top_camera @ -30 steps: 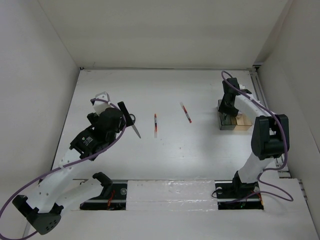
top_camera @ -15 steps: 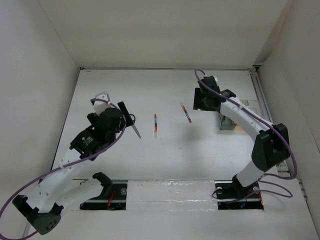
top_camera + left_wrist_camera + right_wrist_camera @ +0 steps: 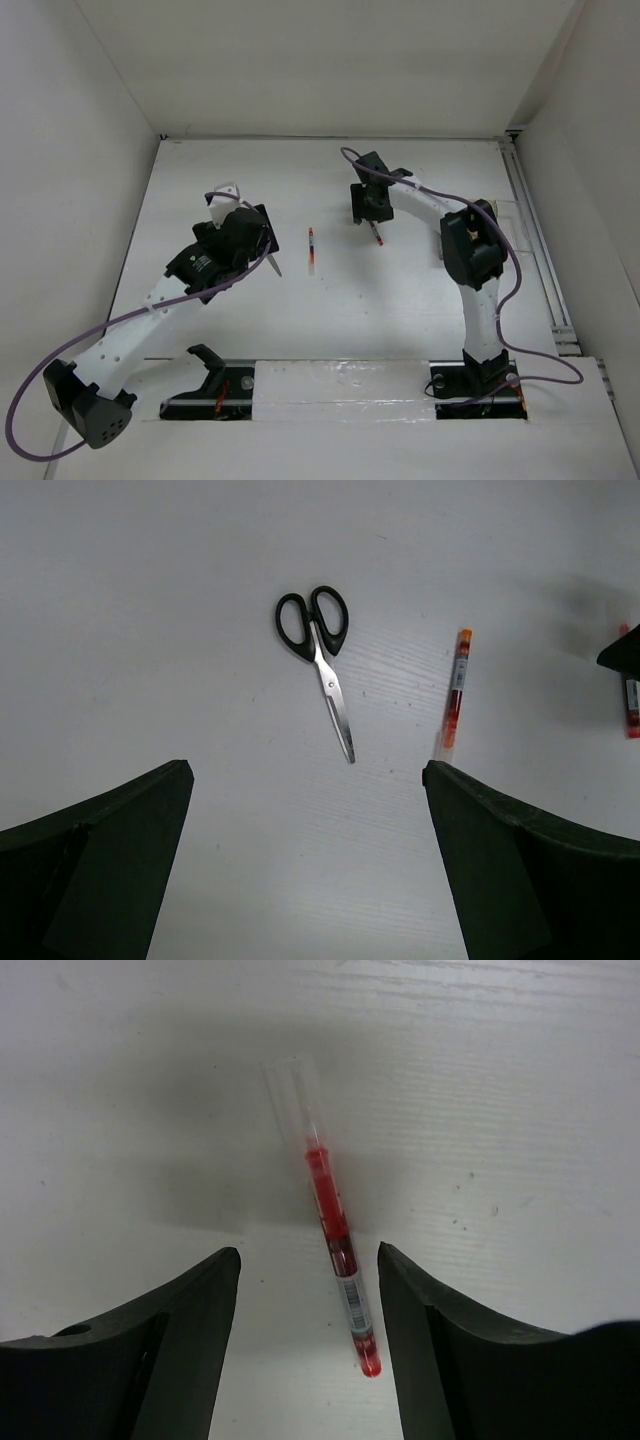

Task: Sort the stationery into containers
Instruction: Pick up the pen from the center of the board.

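The black-handled scissors (image 3: 322, 658) lie shut on the table just ahead of my open, empty left gripper (image 3: 305, 772). From above, only their blade (image 3: 274, 265) shows beside that gripper (image 3: 256, 236). One red-and-white pen (image 3: 337, 1245) lies between the open fingers of my right gripper (image 3: 310, 1258), which hangs low over it (image 3: 370, 205); the pen's end (image 3: 377, 235) pokes out. The second red-and-white pen (image 3: 311, 249) lies in the middle of the table and shows in the left wrist view (image 3: 455, 692). The organizer is hidden behind the right arm. The green pen and tape roll are out of view.
White walls close the table in at the back and both sides. A rail (image 3: 535, 240) runs along the right edge. The right arm's forearm (image 3: 470, 245) stretches across the right half of the table.
My right arm has swung left from the organizer at the right to above the right-hand pen. My left gripper has shifted a little right, over the scissors' handles.
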You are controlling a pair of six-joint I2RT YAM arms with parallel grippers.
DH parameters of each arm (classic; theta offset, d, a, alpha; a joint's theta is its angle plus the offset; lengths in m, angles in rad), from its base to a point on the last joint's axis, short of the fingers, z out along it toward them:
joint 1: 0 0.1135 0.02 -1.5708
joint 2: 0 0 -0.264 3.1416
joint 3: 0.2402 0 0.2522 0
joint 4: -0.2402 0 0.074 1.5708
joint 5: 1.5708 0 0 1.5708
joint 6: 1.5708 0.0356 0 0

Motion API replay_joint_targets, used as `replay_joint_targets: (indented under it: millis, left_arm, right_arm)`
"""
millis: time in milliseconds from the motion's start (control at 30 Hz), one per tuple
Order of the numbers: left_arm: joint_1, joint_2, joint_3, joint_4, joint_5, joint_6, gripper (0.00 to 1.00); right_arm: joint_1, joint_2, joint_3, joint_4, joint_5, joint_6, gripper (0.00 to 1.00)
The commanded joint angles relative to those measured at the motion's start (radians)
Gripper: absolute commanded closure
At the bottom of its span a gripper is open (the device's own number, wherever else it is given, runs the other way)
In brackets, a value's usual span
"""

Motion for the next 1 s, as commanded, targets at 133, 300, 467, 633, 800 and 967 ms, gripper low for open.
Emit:
replay_joint_targets:
  millis: [133,300,467,633,800,967]
  left_arm:
    - [0.003,0.02,0.019,0.022,0.032,0.017,0.0]
    - [0.003,0.01,0.019,0.022,0.023,0.017,0.0]
    - [0.003,0.01,0.019,0.022,0.014,0.008,0.0]
    - [0.003,0.019,0.019,0.013,0.014,-0.001,0.0]
    - [0.003,0.01,0.019,0.013,0.003,-0.001,0.0]
    - [0.003,-0.012,0.019,0.013,0.003,0.008,0.0]
  right_arm:
    - [-0.003,0.069,0.103,-0.076,0.026,-0.026,0.51]
    - [-0.003,0.069,0.044,-0.076,0.026,-0.026,0.79]
    - [-0.012,0.011,-0.031,-0.009,0.0,-0.026,1.0]
    - [-0.032,-0.257,-0.143,0.077,-0.098,-0.003,1.0]
    - [-0.124,-0.443,-0.244,0.097,-0.086,0.049,1.0]
    - [-0.314,-0.48,-0.376,0.132,-0.119,0.081,1.0]
